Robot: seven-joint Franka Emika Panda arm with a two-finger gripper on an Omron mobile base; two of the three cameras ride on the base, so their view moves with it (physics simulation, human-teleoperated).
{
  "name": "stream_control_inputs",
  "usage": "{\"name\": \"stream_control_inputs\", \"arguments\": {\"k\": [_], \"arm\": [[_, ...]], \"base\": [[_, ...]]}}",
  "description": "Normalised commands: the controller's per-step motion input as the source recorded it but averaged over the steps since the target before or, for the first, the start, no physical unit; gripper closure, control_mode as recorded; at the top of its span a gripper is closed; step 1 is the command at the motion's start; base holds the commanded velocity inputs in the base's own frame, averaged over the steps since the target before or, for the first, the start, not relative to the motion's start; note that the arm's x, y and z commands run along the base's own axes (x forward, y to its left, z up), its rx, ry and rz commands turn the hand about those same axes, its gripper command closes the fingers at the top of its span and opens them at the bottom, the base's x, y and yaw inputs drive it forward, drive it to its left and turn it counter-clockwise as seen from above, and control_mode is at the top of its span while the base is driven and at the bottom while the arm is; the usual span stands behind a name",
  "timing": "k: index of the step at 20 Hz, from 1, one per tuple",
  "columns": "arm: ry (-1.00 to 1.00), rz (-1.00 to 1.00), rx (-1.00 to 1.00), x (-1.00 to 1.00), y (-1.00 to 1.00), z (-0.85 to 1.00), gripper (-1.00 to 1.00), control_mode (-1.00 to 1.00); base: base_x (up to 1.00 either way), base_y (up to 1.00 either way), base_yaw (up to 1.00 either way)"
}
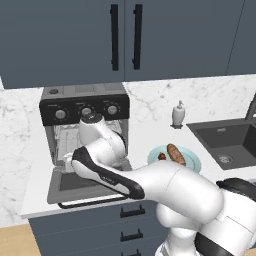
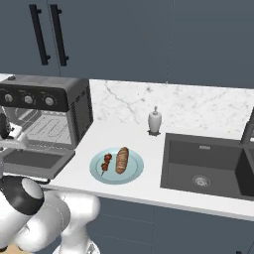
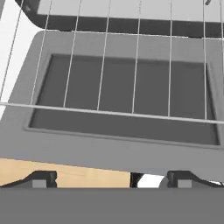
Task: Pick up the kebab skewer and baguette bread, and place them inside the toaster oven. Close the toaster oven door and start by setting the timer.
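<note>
The toaster oven stands at the counter's left end with its door dropped open and flat. My gripper hovers just above that door, looking down through the wire rack at the dark glass. Its fingertips are spread wide, open, with nothing between them. To the right of the oven, the baguette bread and the kebab skewer lie side by side on a pale blue plate.
A white soap dispenser stands against the marble backsplash. The dark sink lies to the plate's right. Dark cabinets with black bar handles hang above the oven, and drawers run below the counter edge.
</note>
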Motion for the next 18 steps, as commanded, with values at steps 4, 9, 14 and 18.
{"name": "stream_control_inputs", "arguments": {"k": [4, 9, 14, 18], "arm": [[0.0, 0.01, 0.0, -0.76, -0.46, 1.0, -1.0, -1.0], [-0.02, 0.03, 0.0, -0.82, -0.89, 0.74, -1.0, -1.0], [0.0, 0.0, 0.04, -0.22, -1.0, 0.46, -1.0, -1.0], [0.0, 0.0, 0.0, -0.02, -1.0, 0.28, -1.0, -1.0]], "base": [[0.0, 0.0, 0.0], [0.0, 0.0, 0.0], [0.0, 0.0, 0.0], [0.0, 0.0, 0.0]]}}
